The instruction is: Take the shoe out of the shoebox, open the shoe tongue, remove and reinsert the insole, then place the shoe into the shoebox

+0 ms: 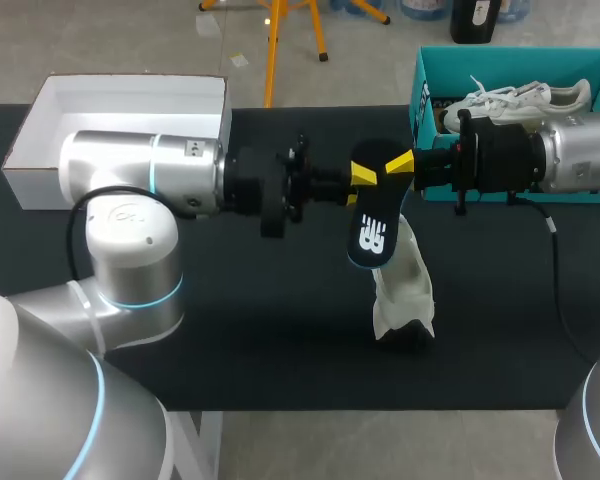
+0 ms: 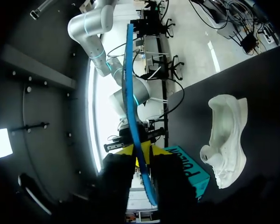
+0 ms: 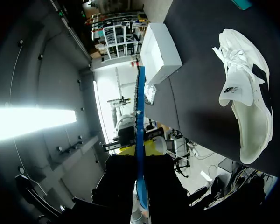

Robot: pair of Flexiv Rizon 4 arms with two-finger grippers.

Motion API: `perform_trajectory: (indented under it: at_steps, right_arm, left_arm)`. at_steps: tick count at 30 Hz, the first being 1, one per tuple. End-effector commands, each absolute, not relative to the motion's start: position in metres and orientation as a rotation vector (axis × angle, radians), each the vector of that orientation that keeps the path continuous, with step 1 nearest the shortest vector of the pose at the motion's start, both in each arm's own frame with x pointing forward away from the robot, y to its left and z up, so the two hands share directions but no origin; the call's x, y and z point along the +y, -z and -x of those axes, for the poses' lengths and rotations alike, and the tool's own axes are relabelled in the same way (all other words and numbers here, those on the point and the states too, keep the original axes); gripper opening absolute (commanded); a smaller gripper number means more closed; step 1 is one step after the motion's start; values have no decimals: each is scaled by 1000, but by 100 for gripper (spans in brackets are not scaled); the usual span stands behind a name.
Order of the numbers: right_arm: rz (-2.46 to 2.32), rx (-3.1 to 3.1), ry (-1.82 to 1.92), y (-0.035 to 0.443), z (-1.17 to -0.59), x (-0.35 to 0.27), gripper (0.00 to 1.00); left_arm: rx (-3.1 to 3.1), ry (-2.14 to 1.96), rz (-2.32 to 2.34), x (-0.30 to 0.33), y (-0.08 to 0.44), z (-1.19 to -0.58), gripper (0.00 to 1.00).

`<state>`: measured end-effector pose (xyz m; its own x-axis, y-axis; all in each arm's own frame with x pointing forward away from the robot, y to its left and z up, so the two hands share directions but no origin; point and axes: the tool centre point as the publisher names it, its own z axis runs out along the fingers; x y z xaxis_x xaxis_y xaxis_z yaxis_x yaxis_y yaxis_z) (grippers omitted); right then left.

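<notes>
Our left fingers (image 1: 363, 172) and right fingers (image 1: 400, 162) are both closed narrowly on the upper end of the insole (image 1: 372, 225). They pinch it from opposite sides so it hangs in the air between the arms, a double hold we read as a handover or re-grip before putting it back. Just below it the shoe (image 1: 405, 290) lies on the tabletop (image 1: 260, 330), out of the shoebox (image 1: 425, 95) at the far right, its opening uncovered to take the insole.

front mat (image 1: 280, 350): open | centre: shoe (image 1: 405, 288) under held insole (image 1: 372, 232) | rear corners: white box (image 1: 130, 105), teal shoebox (image 1: 425, 100)
</notes>
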<state>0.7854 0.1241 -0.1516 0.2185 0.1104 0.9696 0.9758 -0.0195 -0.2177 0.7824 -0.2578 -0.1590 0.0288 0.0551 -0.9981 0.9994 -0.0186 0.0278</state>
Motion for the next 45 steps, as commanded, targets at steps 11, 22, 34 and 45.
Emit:
perform_trajectory:
  at_steps: [11, 22, 34, 45]
  right_arm:
    - [1395, -1121, 993, 151, -785, 125, 0]
    - [1593, -1449, 948, 140, -766, 75, 100]
    - [1732, -1876, 785, 163, -739, 43, 100]
    - [1699, -1988, 804, 164, -730, 34, 100]
  left_arm:
    - [1226, 1180, -1260, -255, 159, -782, 0]
    - [1254, 1230, -1253, -242, 165, -778, 0]
    - [1271, 1245, -1248, -227, 165, -776, 0]
    - [1313, 1280, -1225, -225, 171, -777, 0]
